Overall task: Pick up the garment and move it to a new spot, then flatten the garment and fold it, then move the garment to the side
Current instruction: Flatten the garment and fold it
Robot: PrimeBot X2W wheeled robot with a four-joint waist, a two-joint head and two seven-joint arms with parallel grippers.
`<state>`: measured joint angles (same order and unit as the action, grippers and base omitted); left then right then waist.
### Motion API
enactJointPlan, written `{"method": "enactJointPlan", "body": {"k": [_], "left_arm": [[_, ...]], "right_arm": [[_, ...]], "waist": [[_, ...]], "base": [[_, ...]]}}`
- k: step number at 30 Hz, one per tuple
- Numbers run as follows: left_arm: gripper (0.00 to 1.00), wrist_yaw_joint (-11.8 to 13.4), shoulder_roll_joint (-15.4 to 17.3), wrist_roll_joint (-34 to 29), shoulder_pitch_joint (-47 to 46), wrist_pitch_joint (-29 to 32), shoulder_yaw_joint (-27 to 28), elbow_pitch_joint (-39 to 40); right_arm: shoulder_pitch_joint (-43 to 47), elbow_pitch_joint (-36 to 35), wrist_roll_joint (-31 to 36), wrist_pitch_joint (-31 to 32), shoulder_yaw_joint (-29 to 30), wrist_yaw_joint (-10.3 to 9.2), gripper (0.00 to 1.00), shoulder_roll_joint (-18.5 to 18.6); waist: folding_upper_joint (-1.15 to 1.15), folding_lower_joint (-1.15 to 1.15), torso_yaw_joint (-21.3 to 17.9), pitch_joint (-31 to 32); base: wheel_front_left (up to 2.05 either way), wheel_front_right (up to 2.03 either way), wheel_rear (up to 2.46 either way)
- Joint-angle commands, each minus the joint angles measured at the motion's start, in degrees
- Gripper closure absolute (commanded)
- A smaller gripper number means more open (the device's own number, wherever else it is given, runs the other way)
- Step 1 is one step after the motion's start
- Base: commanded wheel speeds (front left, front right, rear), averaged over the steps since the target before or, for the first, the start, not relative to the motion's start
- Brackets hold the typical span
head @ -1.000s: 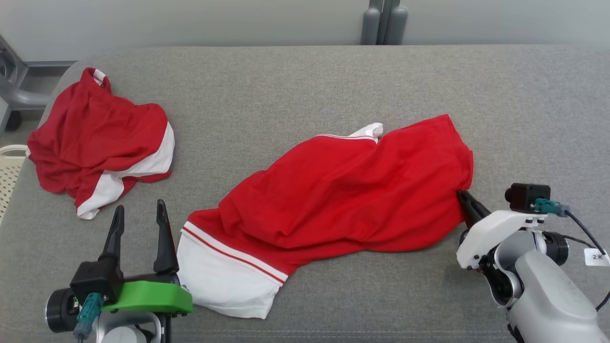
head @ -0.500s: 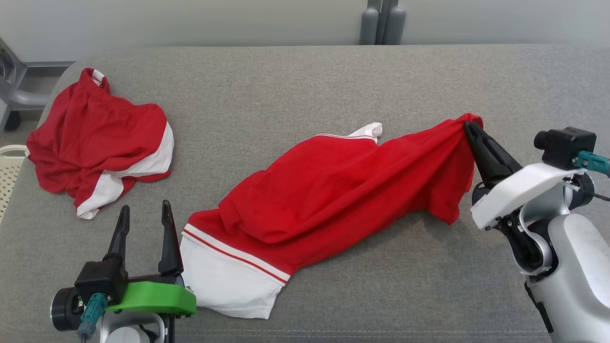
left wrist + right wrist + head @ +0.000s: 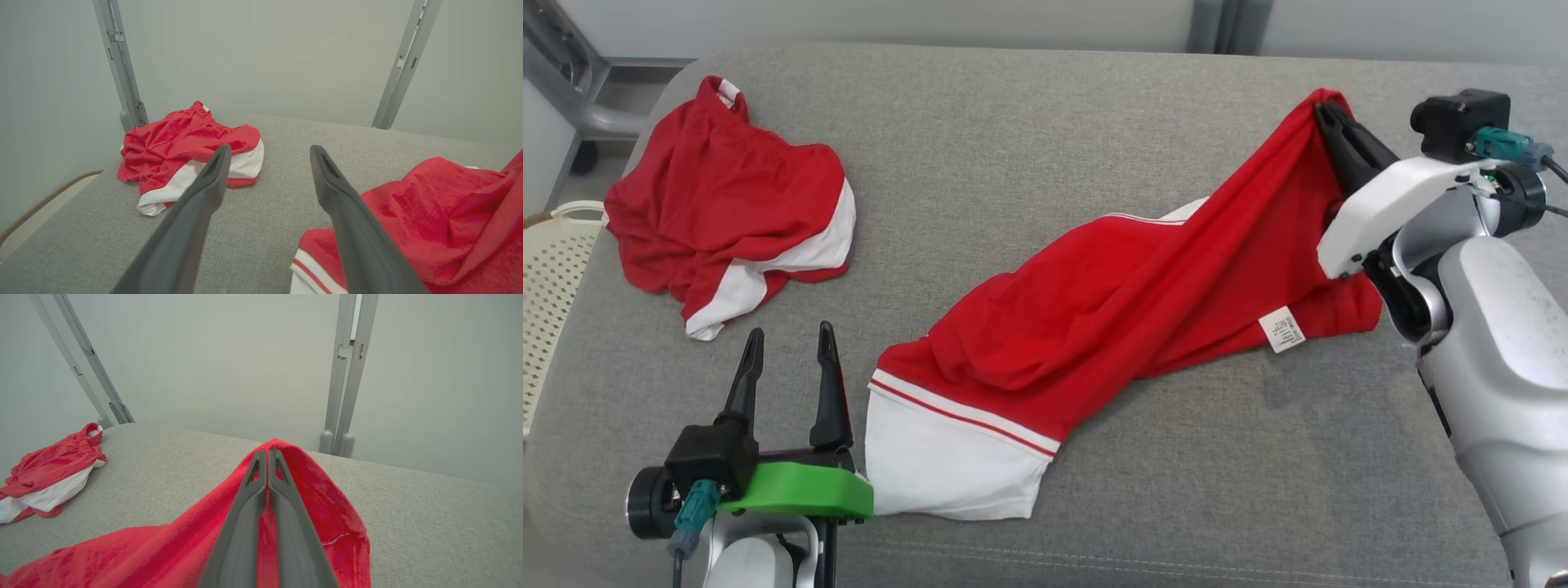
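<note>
Now two garments: right jaws clench long garment (image 3: 1143, 310), crumpled garment (image 3: 727, 204) apart; left jaws spread.

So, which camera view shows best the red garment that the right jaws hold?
The head view: the garment shows there whole, from its white hem to the corner pinched in the right jaws. The left wrist view gives its hem end; the right wrist view gives the pinched corner.
</note>
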<state>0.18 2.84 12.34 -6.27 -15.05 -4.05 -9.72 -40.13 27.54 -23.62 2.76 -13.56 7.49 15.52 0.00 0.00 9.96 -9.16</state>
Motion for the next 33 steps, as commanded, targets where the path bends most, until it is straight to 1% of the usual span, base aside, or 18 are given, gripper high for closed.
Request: {"method": "enactJointPlan", "body": {"k": [1, 4, 8, 9, 11, 12, 13, 14, 17, 20, 26, 29, 33], "left_arm": [[0.0, 0.2, 0.1, 0.5, -1.0, -0.1, -0.5, -0.1], [0.0, 0.3, 0.1, 0.9, -1.6, -0.1, -1.3, -0.2], [0.0, 0.5, 0.1, 1.2, -1.9, -0.1, -2.4, -0.2], [0.0, 0.5, 0.1, 1.2, -1.9, -0.1, -2.4, -0.2], [0.0, 0.6, 0.1, 1.4, -2.1, -0.1, -2.8, -0.2], [0.0, 0.7, 0.1, 1.4, -2.2, -0.1, -2.9, -0.2], [0.0, 0.9, 0.1, 1.5, -2.3, -0.1, -3.0, -0.3], [0.0, 0.9, 0.1, 1.6, -2.4, -0.1, -3.1, -0.4], [0.0, 1.0, 0.1, 1.5, -2.4, -0.1, -3.2, -0.6], [0.0, 1.2, 0.1, 1.3, -2.1, -0.1, -2.8, -0.5], [0.0, 1.1, 0.1, 1.0, -1.4, -0.1, -2.4, -0.2], [0.0, 1.2, 0.1, 1.0, -1.4, -0.1, -2.4, 0.0], [0.0, 1.3, 0.1, 0.9, -1.2, -0.1, -2.2, 0.4]], "right_arm": [[-2.5, 3.1, 0.7, -1.3, -0.7, 0.0, 1.0, 0.3], [-6.6, 9.4, 2.1, -3.8, -2.4, -0.01, 1.0, 0.4], [-10.9, 17.2, 3.5, -7.9, -4.0, -0.01, 1.0, -0.5], [-10.9, 17.2, 3.5, -7.9, -4.0, -0.01, 1.0, -0.5], [-12.7, 21.1, 4.3, -9.9, -4.6, -0.01, 1.0, -0.7], [-13.4, 22.9, 4.8, -10.8, -4.6, -0.01, 0.73, -0.9], [-13.9, 24.5, 5.2, -11.8, -4.6, -0.01, 0.05, -1.2], [-14.4, 26.0, 5.3, -12.6, -4.6, -0.01, 0.0, -1.4], [-14.8, 29.1, 5.2, -14.8, -4.8, -0.01, 0.0, -1.8], [-13.7, 30.3, 4.4, -16.4, -5.2, -0.01, 0.0, -2.1], [-9.1, 28.5, 0.8, -17.7, -5.7, -0.01, 0.0, -1.2], [-5.8, 27.0, -1.5, -17.5, -6.5, -0.01, 0.0, -0.2], [-2.0, 25.0, -4.5, -13.6, -8.1, -0.01, 0.0, 1.3]], "waist": [[0.0, 0.0, 1.6, -1.2], [0.0, 0.0, 2.8, -1.9], [0.0, 0.0, 3.9, -2.6], [0.0, 0.0, 3.9, -2.6], [0.0, 0.0, 4.2, -2.8], [0.0, 0.0, 4.3, -2.8], [0.0, 0.0, 4.4, -2.9], [0.0, 0.0, 4.4, -2.8], [0.0, 0.0, 4.0, -2.6], [0.0, 0.0, 3.0, -2.2], [0.0, 0.0, 0.9, -1.4], [0.0, 0.0, 0.3, -1.2], [0.0, 0.0, -0.1, -1.1]], "base": [[0.0, 0.0, 0.0], [0.0, 0.0, 0.0], [0.0, 0.0, 0.0], [0.0, 0.0, 0.0], [0.0, 0.0, 0.0], [0.0, 0.0, 0.0], [0.0, 0.0, 0.0], [0.0, 0.0, 0.0], [0.0, 0.0, 0.0], [0.0, 0.0, 0.0], [0.0, 0.0, 0.0], [0.0, 0.0, 0.0], [0.0, 0.0, 0.0]]}}
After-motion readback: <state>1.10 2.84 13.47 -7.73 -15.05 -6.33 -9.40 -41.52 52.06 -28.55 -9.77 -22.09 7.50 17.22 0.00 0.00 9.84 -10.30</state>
